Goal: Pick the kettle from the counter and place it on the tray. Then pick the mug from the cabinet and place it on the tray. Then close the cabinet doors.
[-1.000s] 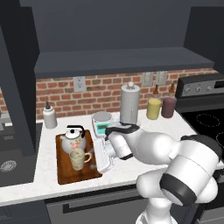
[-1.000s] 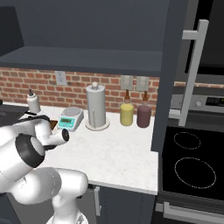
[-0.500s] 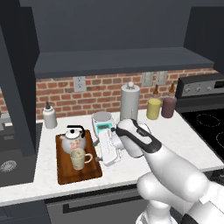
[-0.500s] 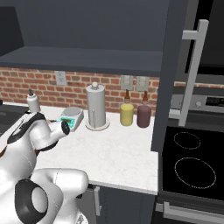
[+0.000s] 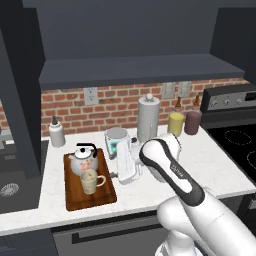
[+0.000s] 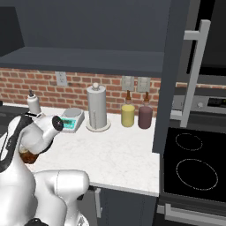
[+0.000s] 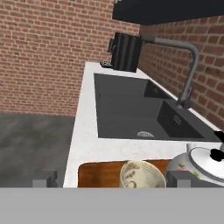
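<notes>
Left base view, tray: the tray [image 5: 75,200] lay on the counter [image 5: 220,170] left of the arm, carrying both the kettle [image 5: 83,161] at its back and the mug [image 5: 90,181] just in front of it, the two close together.
Left base view, arm: the white hand hung just right of the tray near the small scale [image 5: 116,139]; a second earlier it reached over the tray edge, so it had drawn back and risen.
Left base view, backdrop: the paper-towel cylinder [image 5: 148,119], a yellow canister [image 5: 175,122] and a dark jar [image 5: 192,122] stood along the brick wall, well apart from the tray.
Right base view, door: a cabinet door [image 6: 176,75] with its silver bar handle [image 6: 192,73] stood swung out over the counter's right end, unchanged across the last second.
Right base view, arm: the wrist sat low at the left, beside the scale, having swung from its earlier pose.
Hand view, gripper: the gripper [image 7: 112,178] looked down past the mug rim and kettle lid toward the sink [image 7: 140,111] and faucet [image 7: 183,65]; its two tips stood wide apart on either side of the mug with nothing between them touching, so the pincer was released and empty.
Change: the arm rose and turned during the last second, the mug already standing free.
Meaning for task: judged from this, both placements looked complete; closing the cabinet doors appeared to be what remained.
</notes>
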